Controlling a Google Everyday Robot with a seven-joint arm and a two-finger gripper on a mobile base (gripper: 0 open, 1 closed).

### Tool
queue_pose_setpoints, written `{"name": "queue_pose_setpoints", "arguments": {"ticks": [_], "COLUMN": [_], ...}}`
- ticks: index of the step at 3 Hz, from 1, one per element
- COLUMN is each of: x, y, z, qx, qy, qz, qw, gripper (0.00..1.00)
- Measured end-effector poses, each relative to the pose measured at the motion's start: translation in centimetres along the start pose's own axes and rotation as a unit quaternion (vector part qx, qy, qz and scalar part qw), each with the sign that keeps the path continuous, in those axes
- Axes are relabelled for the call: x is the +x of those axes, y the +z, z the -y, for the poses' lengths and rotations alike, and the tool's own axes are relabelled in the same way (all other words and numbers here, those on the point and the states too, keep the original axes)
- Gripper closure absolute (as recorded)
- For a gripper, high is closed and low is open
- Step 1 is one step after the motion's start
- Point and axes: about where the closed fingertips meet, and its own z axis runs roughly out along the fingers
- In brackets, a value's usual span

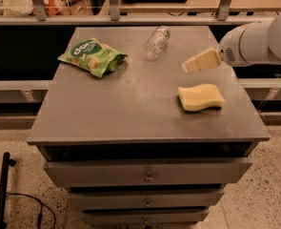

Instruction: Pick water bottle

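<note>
While the bottle lies upper-middle on the table, your claw hovers at right, apart from it; clenched or released, you cannot tell.

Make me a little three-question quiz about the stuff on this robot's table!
1. True or false: the water bottle lies on its side near the far edge of the table.
2. Where is the gripper? A: over the table's right side, between the water bottle and the yellow sponge. B: under the table. C: wrapped around the water bottle.
3. Fill in: the thing nearest the table's front edge is the yellow ___.

Key: 1 true; 2 A; 3 sponge.
</note>
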Motion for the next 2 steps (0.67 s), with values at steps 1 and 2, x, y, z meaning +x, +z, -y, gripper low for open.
{"name": "queue_pose_setpoints", "arguments": {"ticks": [1,2], "x": [0.4,0.6], "y": [1.2,3.2], "z": [-1.4,-3.8], "qx": [0.004,-0.007], "qy": [0.016,0.038], "qz": [0.001,0.009], "qw": [0.9999,0.9992], "gripper": [0.00,0.00]}}
